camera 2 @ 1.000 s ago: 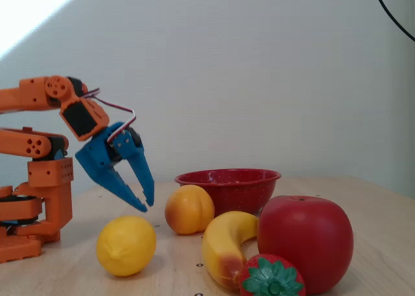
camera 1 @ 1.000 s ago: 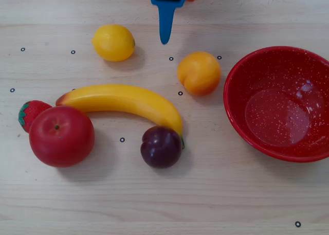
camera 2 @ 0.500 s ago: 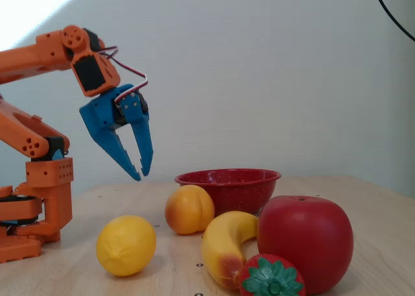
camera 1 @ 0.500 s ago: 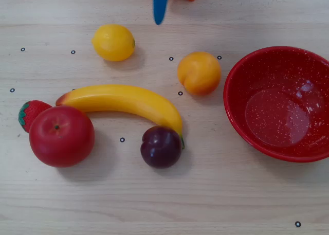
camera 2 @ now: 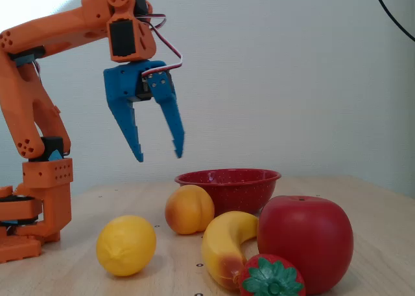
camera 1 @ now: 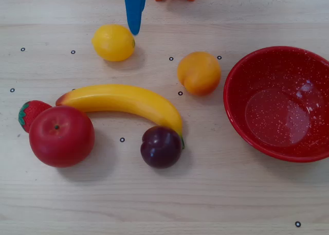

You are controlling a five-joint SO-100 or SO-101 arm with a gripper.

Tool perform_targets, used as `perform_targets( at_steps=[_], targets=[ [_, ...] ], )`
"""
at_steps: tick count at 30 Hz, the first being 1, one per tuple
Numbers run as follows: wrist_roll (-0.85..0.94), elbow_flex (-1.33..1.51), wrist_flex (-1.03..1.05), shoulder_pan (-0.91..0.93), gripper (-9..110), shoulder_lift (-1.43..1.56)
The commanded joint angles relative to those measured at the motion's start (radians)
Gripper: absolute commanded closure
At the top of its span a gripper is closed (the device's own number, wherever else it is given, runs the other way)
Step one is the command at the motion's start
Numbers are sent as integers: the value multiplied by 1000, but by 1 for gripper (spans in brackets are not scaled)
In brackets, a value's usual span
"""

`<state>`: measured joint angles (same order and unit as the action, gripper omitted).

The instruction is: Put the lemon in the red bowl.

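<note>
The lemon [camera 1: 113,42] is a small plain-yellow oval fruit lying on the wooden table at the upper left of the overhead view; in the fixed view it [camera 2: 126,245] sits at the front left. The red bowl [camera 1: 241,122], glossy with white speckles and with nothing in it, stands at the right edge; in the fixed view it [camera 2: 228,184] is behind the other fruit. My blue gripper [camera 2: 159,157] hangs open and empty well above the table, over the lemon's far side. In the overhead view its fingers [camera 1: 134,11] show just beside the lemon's upper right.
An orange-yellow creased fruit [camera 1: 199,73] lies between lemon and bowl. A long banana [camera 1: 126,102], a red apple [camera 1: 61,136], a strawberry [camera 1: 30,113] and a dark plum [camera 1: 161,146] lie in the front left. The orange arm base [camera 2: 32,199] stands at the back.
</note>
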<state>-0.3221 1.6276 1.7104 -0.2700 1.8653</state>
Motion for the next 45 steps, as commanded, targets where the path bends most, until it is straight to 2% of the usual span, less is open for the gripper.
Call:
perform_targets(
  at_steps=[1,9,17,23,31,45],
  targets=[
    [-26,-110,37,-63,72,14],
    [-78,-14,71,-164,48,26],
    [-238,144,63,-255,39,87],
    [-354,201,43,-311,39,109],
    [-506,295,-81,-403,39,77],
    [-606,374,-285,-462,39,-49]
  ],
)
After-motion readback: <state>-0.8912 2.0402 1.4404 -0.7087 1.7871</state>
